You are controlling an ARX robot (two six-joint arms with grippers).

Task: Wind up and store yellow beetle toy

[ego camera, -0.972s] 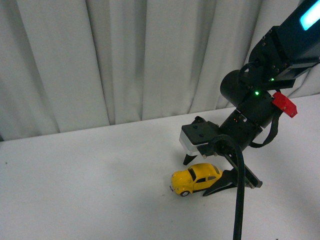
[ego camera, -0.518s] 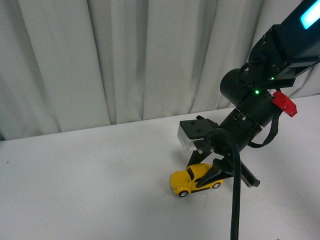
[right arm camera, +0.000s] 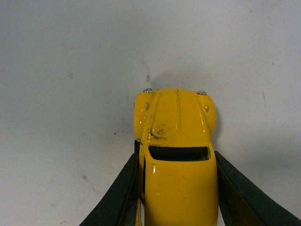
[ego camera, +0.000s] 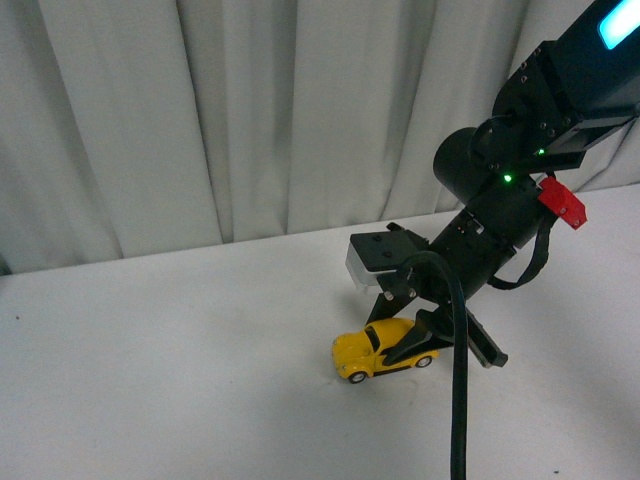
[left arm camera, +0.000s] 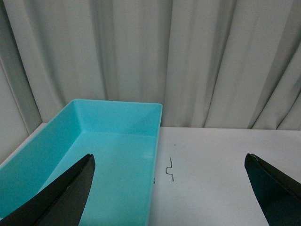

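**Right gripper clamped on the beetle toy, left gripper open over the bin**

The yellow beetle toy sits on the white table, right of centre and toward the near edge, its wheels on the surface and its nose pointing left. The right gripper reaches down from the upper right and is closed on the car. In the right wrist view a black finger presses against each side of the body behind the windscreen, with the bonnet sticking out ahead of them.

The left gripper holds nothing, its two dark fingers spread wide apart. Between them lies a turquoise bin, with a small bent wire-like mark on the table just beside its rim. A pale pleated curtain hangs along the far side.
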